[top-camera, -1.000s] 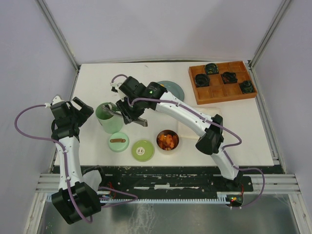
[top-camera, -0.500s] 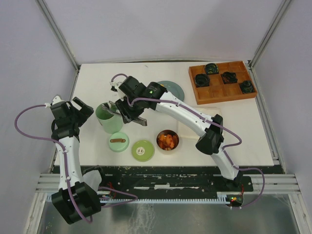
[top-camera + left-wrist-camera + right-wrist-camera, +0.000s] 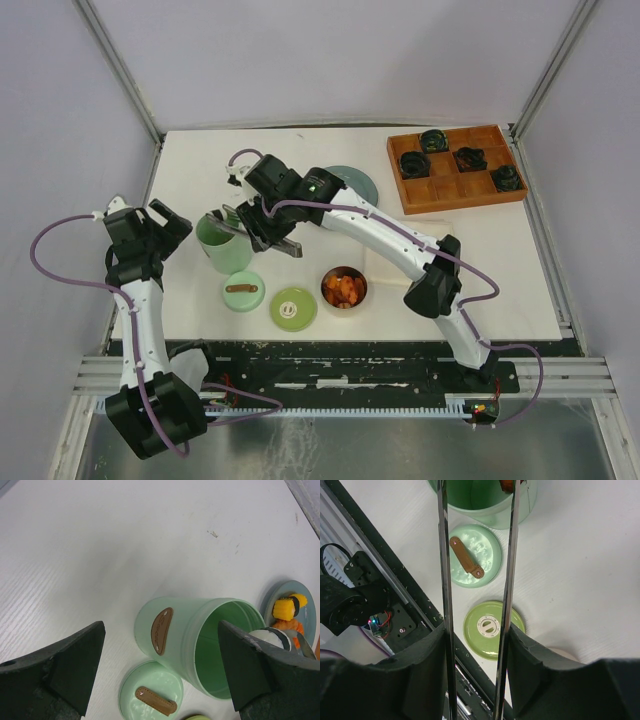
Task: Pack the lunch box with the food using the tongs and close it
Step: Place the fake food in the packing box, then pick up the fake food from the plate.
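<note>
While the flat lid (image 3: 243, 291) lies before the canister (image 3: 222, 245), the left tool (image 3: 172, 222) stays spread wide beside it; the right tool (image 3: 476, 667), pinching the tongs (image 3: 444, 580), is still over its mouth, a roll (image 3: 270, 636) at its rim.

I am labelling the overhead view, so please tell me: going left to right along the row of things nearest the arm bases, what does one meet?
Mint-green flat lid → lime-green round lid → steel bowl holding the food.
</note>
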### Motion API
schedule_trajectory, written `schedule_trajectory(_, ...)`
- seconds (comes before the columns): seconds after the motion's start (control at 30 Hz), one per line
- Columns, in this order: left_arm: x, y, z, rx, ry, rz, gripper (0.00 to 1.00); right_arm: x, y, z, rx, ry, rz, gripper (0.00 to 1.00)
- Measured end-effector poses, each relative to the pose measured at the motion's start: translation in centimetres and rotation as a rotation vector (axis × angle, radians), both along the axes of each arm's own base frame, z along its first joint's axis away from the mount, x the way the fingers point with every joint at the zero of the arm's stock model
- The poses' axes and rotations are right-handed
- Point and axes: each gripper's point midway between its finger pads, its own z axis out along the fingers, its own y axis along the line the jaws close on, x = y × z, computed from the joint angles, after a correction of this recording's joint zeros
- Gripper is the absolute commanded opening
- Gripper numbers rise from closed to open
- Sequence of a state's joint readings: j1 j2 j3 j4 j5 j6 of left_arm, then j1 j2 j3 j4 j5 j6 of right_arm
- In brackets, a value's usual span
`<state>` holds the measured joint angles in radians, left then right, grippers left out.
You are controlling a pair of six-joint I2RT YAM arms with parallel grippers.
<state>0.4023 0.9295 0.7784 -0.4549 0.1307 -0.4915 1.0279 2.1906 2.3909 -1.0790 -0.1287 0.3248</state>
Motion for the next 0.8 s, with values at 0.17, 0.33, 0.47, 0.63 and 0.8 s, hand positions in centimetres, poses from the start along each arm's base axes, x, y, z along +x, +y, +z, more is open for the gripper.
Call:
schedule_trajectory(0.17, 0.0, 0.0, 0.0, 0.000, 0.000, 0.000, 0.99, 0.0, 0.0, 0.1, 0.001, -0.003, -0.001, 0.52)
schedule_trajectory(0.33, 0.0, 0.0, 0.0, 0.000, 0.000, 0.000, 0.99, 0.0, -0.1, 0.0, -0.003, -0.002, 0.001, 0.52)
schedule_trajectory(0.47, 0.0, 0.0, 0.0, 0.000, 0.000, 0.000, 0.99, -0.1, -0.3, -0.1, -0.014, 0.002, 0.004, 0.52)
schedule_trajectory(0.63, 0.0, 0.0, 0.0, 0.000, 0.000, 0.000, 0.99, 0.0, -0.5, 0.1, -0.016, -0.010, -0.003, 0.52)
schedule_trajectory(0.8, 0.0, 0.0, 0.0, 0.000, 0.000, 0.000, 0.99, 0.8, -2.8, 3.2, 0.005, -0.105, -0.056, 0.50)
